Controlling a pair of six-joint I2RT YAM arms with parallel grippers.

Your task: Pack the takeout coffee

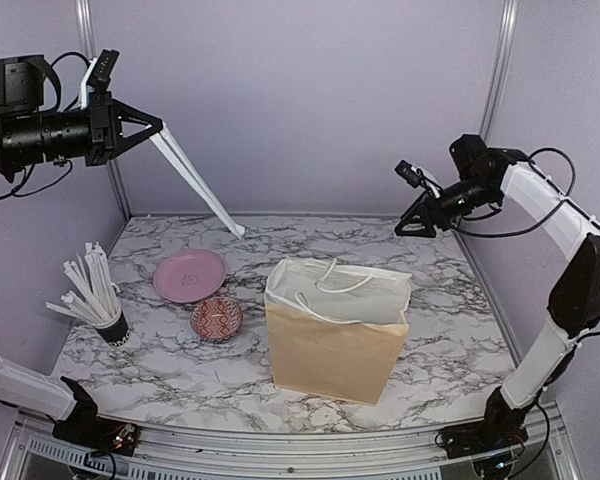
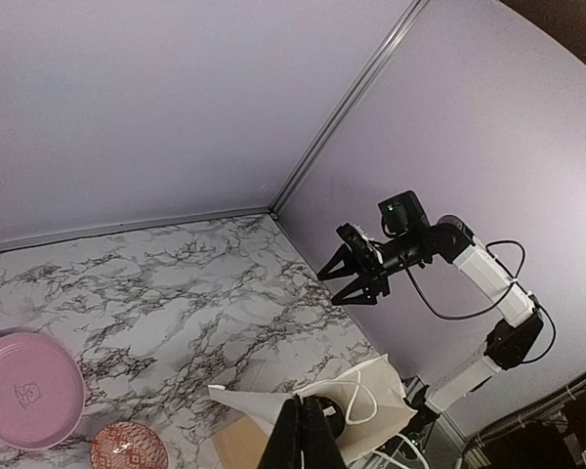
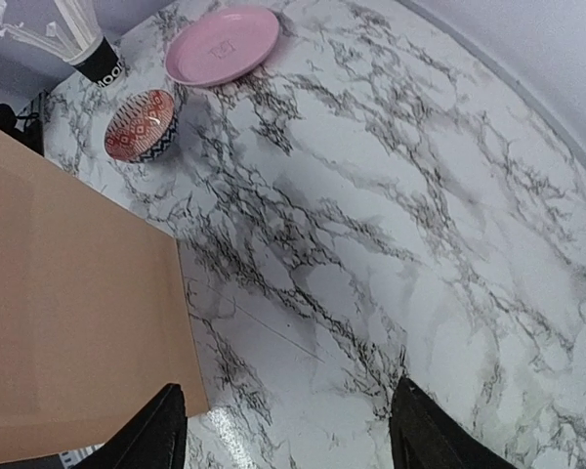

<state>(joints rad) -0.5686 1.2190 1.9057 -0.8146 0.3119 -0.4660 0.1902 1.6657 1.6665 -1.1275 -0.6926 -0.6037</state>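
The marble table (image 1: 430, 330) fills the floor of the cell. A brown paper bag (image 1: 330, 350) stands upright on it, near the middle and a little to the right. Its mouth is open, and 2 white cord handles lie across the pale lining.

The left gripper (image 1: 155, 128) hangs high over the near left side. Its fingers are pressed together on the top ends of 2 long white straws (image 1: 195, 180), which slant down to the right, their lower tips in the air, well above the table.

The right gripper (image 1: 408, 228) is high over the far right side with its fingers spread and nothing between them. Its wrist view looks down on bare marble to the right of the bag.

A pink plate (image 1: 189, 275) lies left of the bag and farther back. At the left edge, a dark cup of straws (image 1: 110, 325) stands upright. A small red patterned bowl (image 1: 217, 318) sits just near-right of the plate, between it and the bag.

I cannot tell where the coffee is: no view looks down to the bottom of the bag.
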